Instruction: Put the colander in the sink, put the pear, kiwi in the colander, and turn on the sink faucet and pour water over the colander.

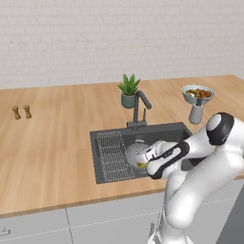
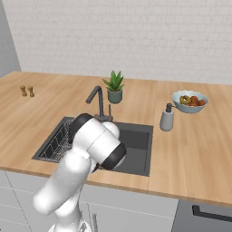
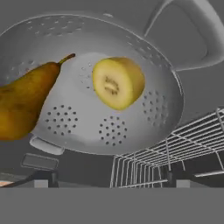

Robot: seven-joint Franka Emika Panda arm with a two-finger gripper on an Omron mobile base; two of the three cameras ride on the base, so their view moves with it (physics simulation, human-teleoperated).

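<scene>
Colander of grey perforated metal sits in the dark rectangular sink, beside the wire rack, ready for rinsing. Golden-brown pear and yellowish cut kiwi lie inside. The gripper hovers just above, jaws released. The slim dark faucet appears untouched.

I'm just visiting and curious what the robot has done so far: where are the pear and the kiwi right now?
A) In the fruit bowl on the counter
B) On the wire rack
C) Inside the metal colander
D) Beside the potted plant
C: the hand view shows the pear and the kiwi lying inside the holed colander.
</scene>
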